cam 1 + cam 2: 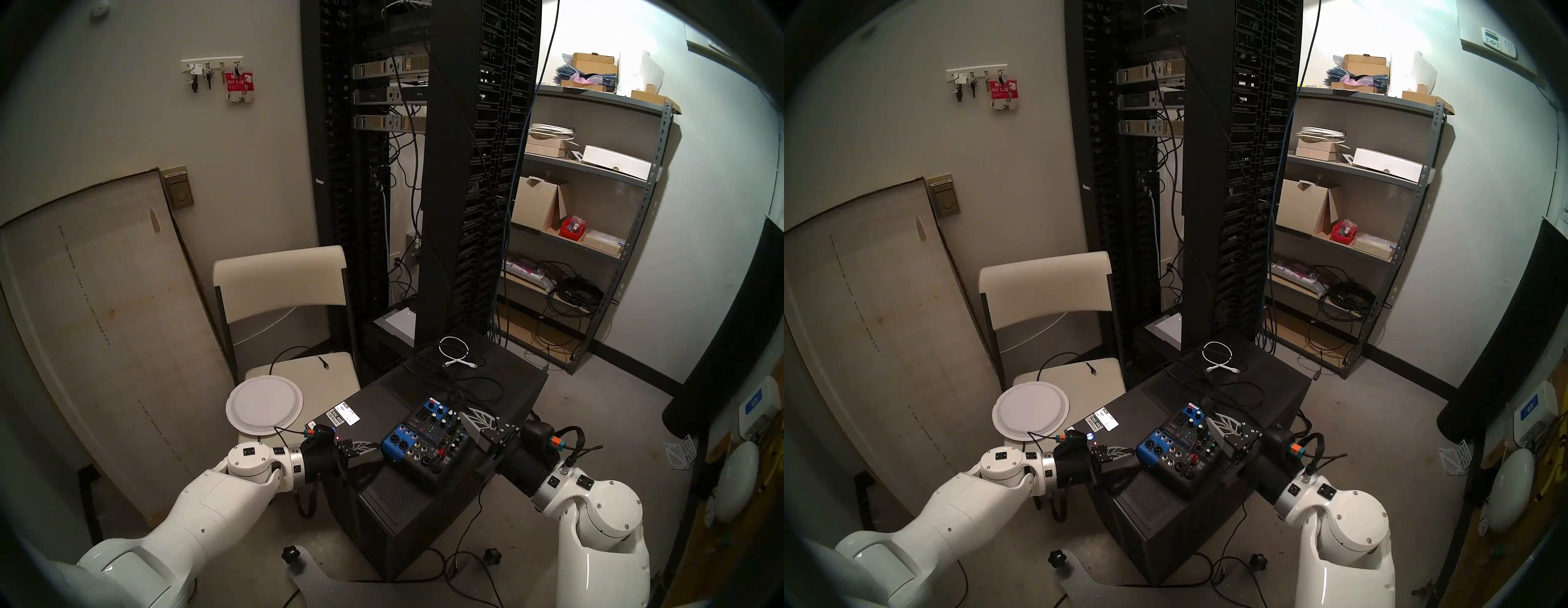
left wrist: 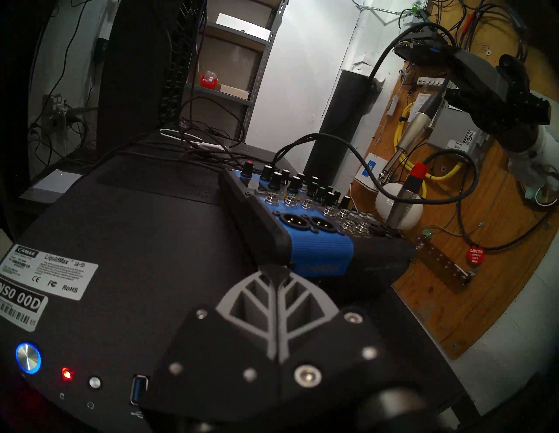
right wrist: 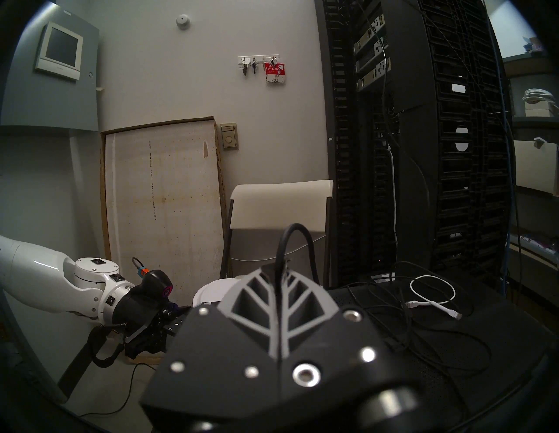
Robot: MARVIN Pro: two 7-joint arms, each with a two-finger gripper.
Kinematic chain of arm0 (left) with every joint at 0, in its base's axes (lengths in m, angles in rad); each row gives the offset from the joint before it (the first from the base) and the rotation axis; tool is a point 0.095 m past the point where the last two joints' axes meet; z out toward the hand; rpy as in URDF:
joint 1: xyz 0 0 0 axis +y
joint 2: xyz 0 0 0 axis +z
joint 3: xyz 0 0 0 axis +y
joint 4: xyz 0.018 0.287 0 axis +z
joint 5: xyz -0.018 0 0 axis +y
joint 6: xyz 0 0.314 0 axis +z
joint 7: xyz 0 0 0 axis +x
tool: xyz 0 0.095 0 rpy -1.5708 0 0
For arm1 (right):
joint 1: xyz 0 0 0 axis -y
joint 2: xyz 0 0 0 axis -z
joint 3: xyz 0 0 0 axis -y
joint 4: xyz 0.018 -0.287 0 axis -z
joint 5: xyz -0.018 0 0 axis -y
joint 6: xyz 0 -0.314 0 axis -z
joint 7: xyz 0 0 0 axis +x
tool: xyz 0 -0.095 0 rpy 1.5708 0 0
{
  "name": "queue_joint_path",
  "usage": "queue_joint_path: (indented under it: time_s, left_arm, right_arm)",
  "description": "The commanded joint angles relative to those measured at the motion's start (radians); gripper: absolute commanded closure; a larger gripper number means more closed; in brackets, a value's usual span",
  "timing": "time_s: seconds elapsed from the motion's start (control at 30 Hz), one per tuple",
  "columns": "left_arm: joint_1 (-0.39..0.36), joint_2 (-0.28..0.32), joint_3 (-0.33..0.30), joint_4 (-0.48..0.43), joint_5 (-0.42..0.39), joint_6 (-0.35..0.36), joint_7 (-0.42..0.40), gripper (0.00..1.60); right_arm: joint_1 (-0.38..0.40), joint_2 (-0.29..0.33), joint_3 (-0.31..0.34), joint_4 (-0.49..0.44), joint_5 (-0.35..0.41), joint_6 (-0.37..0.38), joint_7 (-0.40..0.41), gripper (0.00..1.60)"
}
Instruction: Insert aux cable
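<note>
Left wrist view: the aux cable's grey plug (image 2: 416,127) hangs tilted above the mixer's (image 2: 320,242) right side, clear of its sockets. Its black cord is pinched between the right gripper's (image 3: 279,269) fingers and arches out past the tips. The left gripper (image 2: 275,269), fingers pressed together on nothing, sits just left of the mixer, over the case (image 2: 145,229) it stands on.

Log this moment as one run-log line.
right gripper: shut on aux cable, plug hanging near mixer | left gripper: shut, empty, beside mixer | plug: not inserted
</note>
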Motion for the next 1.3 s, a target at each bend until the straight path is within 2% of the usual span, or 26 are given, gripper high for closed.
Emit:
queue_joint_path:
  time_s: [0.0,0.13,0.3,0.37,0.47,0.6,0.8,0.87,1.03,1.07,1.1,1.27]
  left_arm:
    - [0.014,0.025,-0.027,-0.036,-0.007,-0.007,0.029,1.60]
    - [0.022,0.060,-0.055,-0.057,-0.011,-0.023,0.039,1.60]
    - [0.056,0.100,-0.092,-0.170,-0.042,-0.040,0.009,1.60]
    - [0.052,0.096,-0.091,-0.169,-0.047,-0.055,-0.010,1.60]
    - [0.071,0.088,-0.090,-0.231,-0.071,-0.060,-0.052,1.60]
    - [0.087,0.075,-0.086,-0.265,-0.086,-0.054,-0.068,1.60]
    - [0.129,0.072,-0.071,-0.363,-0.072,-0.025,-0.035,1.60]
    - [0.127,0.065,-0.064,-0.365,-0.069,-0.027,-0.034,1.60]
    - [0.154,0.080,-0.046,-0.447,-0.046,0.014,0.006,1.59]
    - [0.158,0.081,-0.043,-0.457,-0.045,0.021,0.013,1.49]
    - [0.160,0.081,-0.041,-0.462,-0.043,0.025,0.019,1.49]
    - [0.155,0.077,-0.029,-0.487,-0.038,0.042,0.024,1.27]
  right_arm:
    - [0.013,0.005,-0.012,-0.026,0.004,-0.007,0.010,1.60]
    - [0.010,0.007,-0.017,-0.032,-0.005,-0.006,0.014,1.60]
    - [0.002,0.007,-0.025,-0.037,-0.010,-0.002,0.028,1.60]
    - [0.000,0.008,-0.027,-0.038,-0.012,-0.001,0.030,1.60]
    - [-0.003,0.012,-0.033,-0.036,-0.022,-0.002,0.038,1.60]
    - [-0.005,0.014,-0.038,-0.038,-0.029,-0.004,0.043,1.60]
    - [-0.011,0.021,-0.047,-0.046,-0.042,0.000,0.055,1.60]
    - [-0.013,0.027,-0.048,-0.050,-0.051,-0.001,0.058,1.60]
    - [-0.016,0.031,-0.047,-0.053,-0.058,-0.001,0.066,1.60]
    - [-0.016,0.031,-0.047,-0.054,-0.059,-0.001,0.067,1.60]
    - [-0.016,0.030,-0.048,-0.054,-0.059,-0.001,0.069,1.60]
    - [-0.012,0.025,-0.054,-0.050,-0.063,-0.004,0.070,1.60]
